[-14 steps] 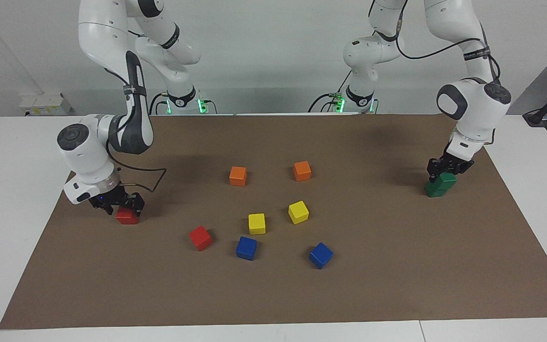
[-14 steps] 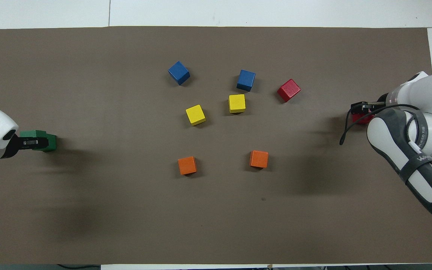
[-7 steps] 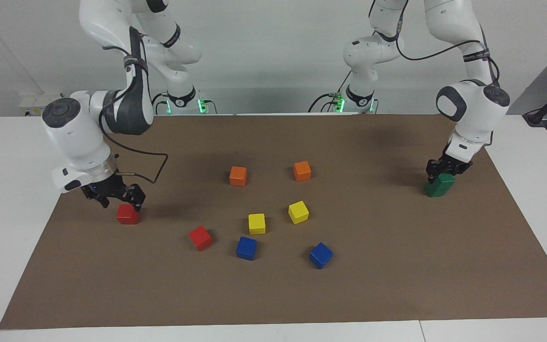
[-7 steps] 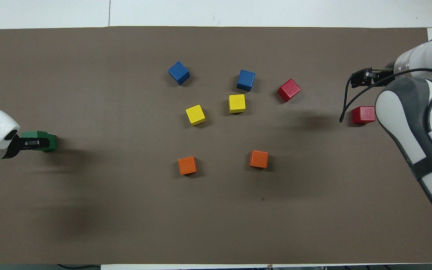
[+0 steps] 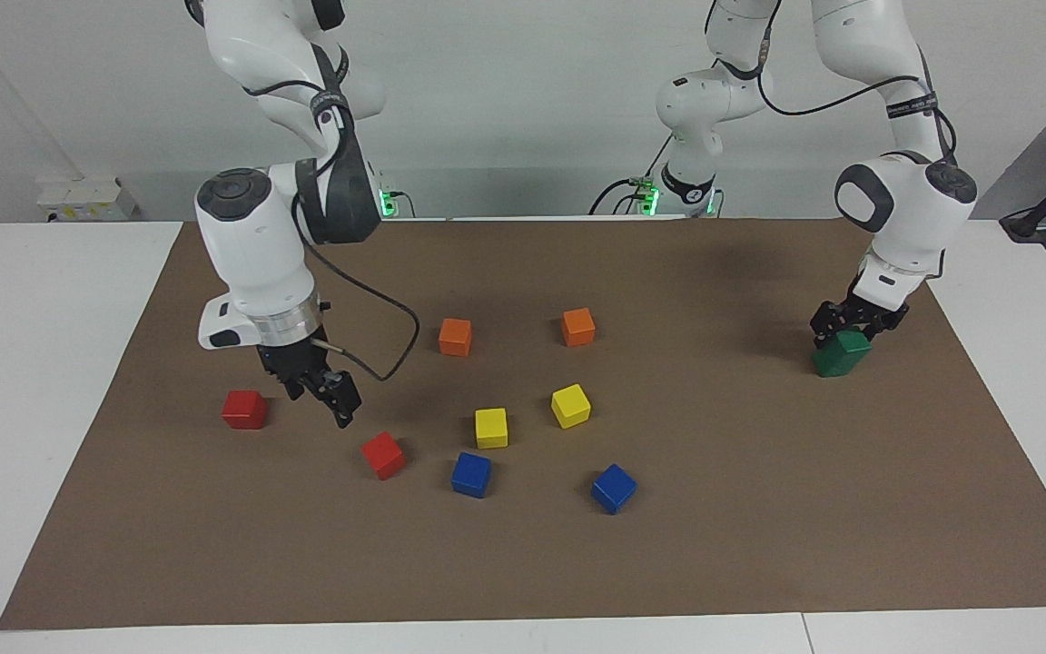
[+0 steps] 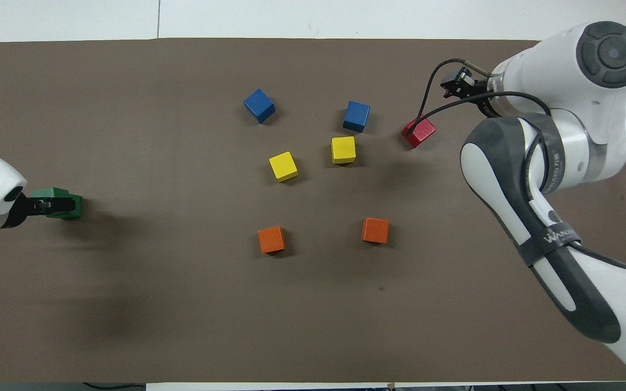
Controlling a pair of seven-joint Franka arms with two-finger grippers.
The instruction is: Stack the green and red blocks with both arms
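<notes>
Two dark green blocks form a slightly offset stack (image 5: 841, 356) near the left arm's end of the mat, also in the overhead view (image 6: 68, 207). My left gripper (image 5: 854, 329) sits low over the top green block, fingers open on either side of it. One red block (image 5: 244, 410) rests alone toward the right arm's end; the right arm hides it from overhead. The second red block (image 5: 383, 454) lies tilted toward the middle, also seen from overhead (image 6: 419, 132). My right gripper (image 5: 328, 397) hangs open and empty over the mat between the two red blocks.
Two orange blocks (image 5: 455, 336) (image 5: 577, 326), two yellow blocks (image 5: 490, 427) (image 5: 570, 405) and two blue blocks (image 5: 470, 474) (image 5: 613, 488) are scattered mid-mat. The brown mat (image 5: 759, 545) covers the white table.
My right gripper let go of the first red block, lifted, and swung toward the second red block. My left gripper opened wider over the green stack.
</notes>
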